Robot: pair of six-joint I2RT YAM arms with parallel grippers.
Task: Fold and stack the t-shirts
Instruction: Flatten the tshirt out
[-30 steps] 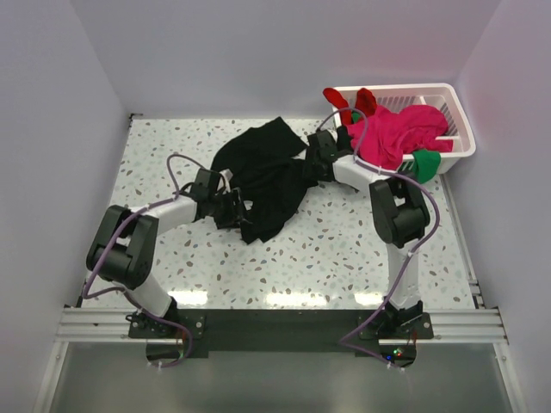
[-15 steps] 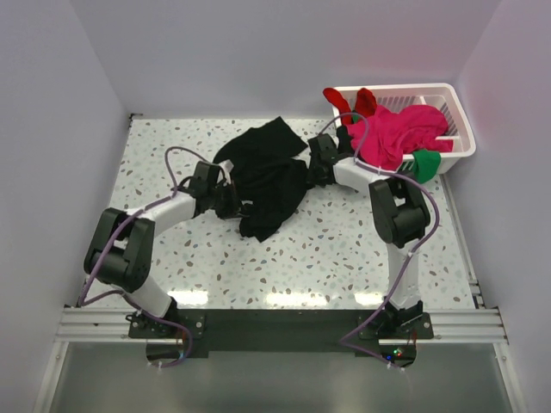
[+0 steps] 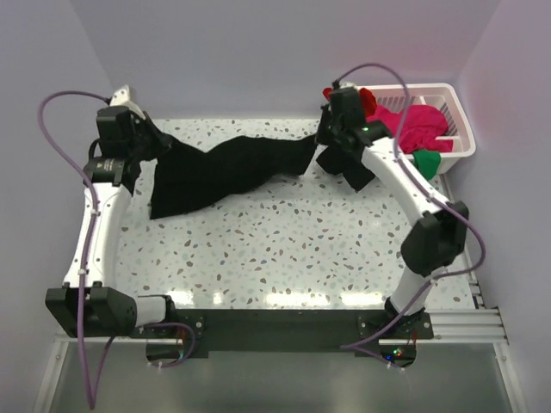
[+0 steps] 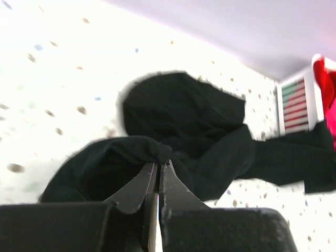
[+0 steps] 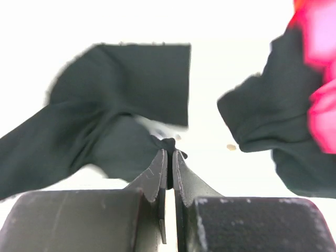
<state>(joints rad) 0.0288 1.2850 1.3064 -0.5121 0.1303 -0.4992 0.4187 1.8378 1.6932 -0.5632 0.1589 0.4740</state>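
Observation:
A large black t-shirt (image 3: 232, 168) hangs stretched above the table between my two grippers, sagging in the middle. My left gripper (image 3: 157, 146) is raised at the far left and is shut on one bunched edge of the shirt (image 4: 184, 115); the jaws pinch a fold at their tips (image 4: 158, 163). Just right of the middle, next to the basket, my right gripper (image 3: 324, 138) is shut on the other end (image 5: 121, 94), with a nub of black cloth between its tips (image 5: 169, 151). Another black flap (image 3: 344, 168) hangs under the right arm; I cannot tell whether it belongs to the same shirt.
A white slatted basket (image 3: 452, 93) stands at the back right corner with a magenta-pink shirt (image 3: 420, 127), a red one (image 3: 366, 99) and a green one (image 3: 426, 162) spilling over its rim. Walls close the table (image 3: 301, 241) at left, back and right.
Both grippers have shut on the black shirt, lifted it off the table and pulled apart, left arm to the far left, right arm almost straight up. The crumpled shirt is now stretched out.

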